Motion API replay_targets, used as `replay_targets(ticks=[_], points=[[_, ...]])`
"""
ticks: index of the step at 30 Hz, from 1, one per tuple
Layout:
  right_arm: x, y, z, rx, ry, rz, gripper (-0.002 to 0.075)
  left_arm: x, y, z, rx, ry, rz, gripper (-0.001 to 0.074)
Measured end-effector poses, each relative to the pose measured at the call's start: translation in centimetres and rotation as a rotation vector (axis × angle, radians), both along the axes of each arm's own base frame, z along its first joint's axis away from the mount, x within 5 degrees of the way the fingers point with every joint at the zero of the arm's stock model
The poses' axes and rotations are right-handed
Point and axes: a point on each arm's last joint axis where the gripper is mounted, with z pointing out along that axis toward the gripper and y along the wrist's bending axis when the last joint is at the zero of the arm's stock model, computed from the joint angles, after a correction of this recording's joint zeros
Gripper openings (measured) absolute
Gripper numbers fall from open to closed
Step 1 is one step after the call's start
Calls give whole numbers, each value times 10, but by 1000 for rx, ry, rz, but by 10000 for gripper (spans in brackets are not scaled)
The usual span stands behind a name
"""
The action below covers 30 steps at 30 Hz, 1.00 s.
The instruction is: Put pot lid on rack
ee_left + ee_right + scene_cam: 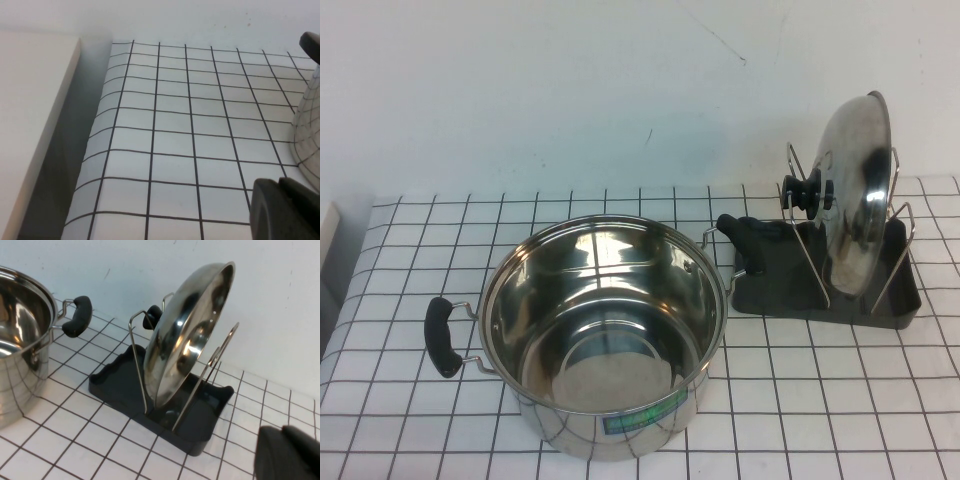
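Observation:
The shiny steel pot lid (858, 190) stands on edge in the rack (880, 312), held between its upright wire loops, black knob (805, 192) facing the pot. In the right wrist view the lid (187, 335) stands in the dark grey rack (120, 382). Neither arm shows in the high view. My right gripper (289, 454) is shut and empty, apart from the rack on the side away from the pot. My left gripper (286, 209) is shut and empty over the grid cloth beside the pot's wall (309, 130).
The deep steel pot (600, 330) with two black handles stands open at the table's middle, its right handle (745, 240) close to the rack. A checked cloth (820, 400) covers the table. A pale block (30, 125) lies off the cloth's left edge. A white wall is behind.

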Motion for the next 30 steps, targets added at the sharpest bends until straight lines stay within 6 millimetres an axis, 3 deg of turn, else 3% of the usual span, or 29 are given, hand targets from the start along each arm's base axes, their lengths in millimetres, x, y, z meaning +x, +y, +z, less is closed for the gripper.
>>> replay_targets(ticks=[24, 27, 30], points=[[2, -5, 5, -6, -68, -52, 0, 0, 0, 0, -1, 4, 1, -2], [1, -8, -4, -27, -43, -92, 0, 0, 0, 0, -1, 6, 1, -2], [-5, -15, -26, -9, 24, -182, 0, 0, 0, 0, -1, 6, 1, -2]])
